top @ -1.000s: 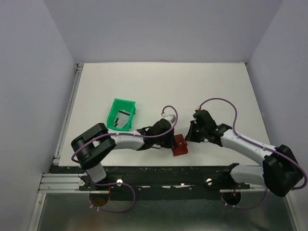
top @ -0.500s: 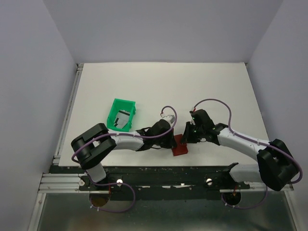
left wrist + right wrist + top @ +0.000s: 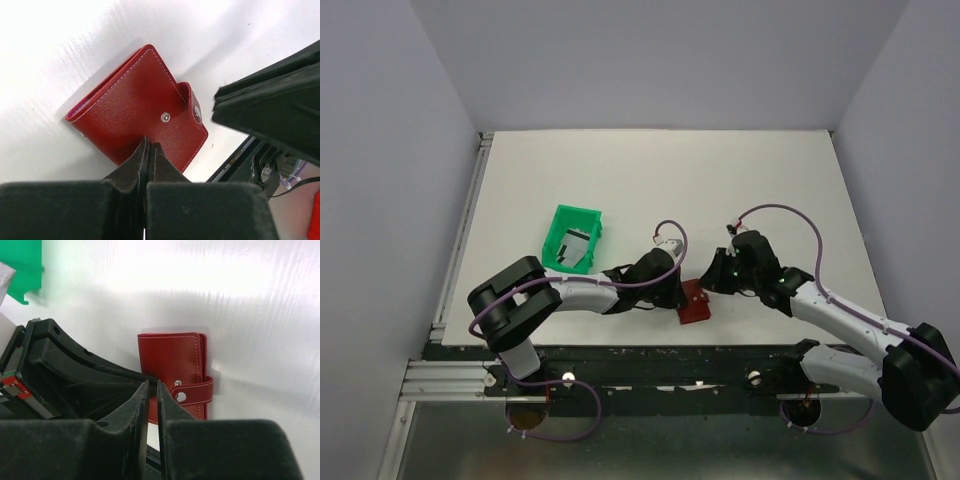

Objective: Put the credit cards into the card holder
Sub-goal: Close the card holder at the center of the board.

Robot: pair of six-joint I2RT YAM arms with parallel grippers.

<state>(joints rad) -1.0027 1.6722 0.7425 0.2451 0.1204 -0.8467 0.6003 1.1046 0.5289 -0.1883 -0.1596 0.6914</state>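
The card holder [image 3: 695,303] is a dark red wallet lying closed on the white table near its front edge. It shows in the left wrist view [image 3: 135,112] and the right wrist view [image 3: 172,367], its strap lying across the cover beside a bare snap stud. My left gripper [image 3: 677,292] is shut and empty, its tips [image 3: 148,146] over the wallet's edge. My right gripper [image 3: 709,282] is shut and empty, its tips [image 3: 152,386] just above the wallet's right side. The credit cards [image 3: 576,246] lie in the green tray.
The green tray [image 3: 560,222] stands on the table left of the wallet, and its corner shows in the right wrist view [image 3: 22,270]. The table's front edge and black rail [image 3: 650,355] run just below the wallet. The two grippers are close together over the wallet.
My right gripper moved left toward the wallet, then drew back slightly to the right as it rose a little. The left arm and the wallet have not moved.
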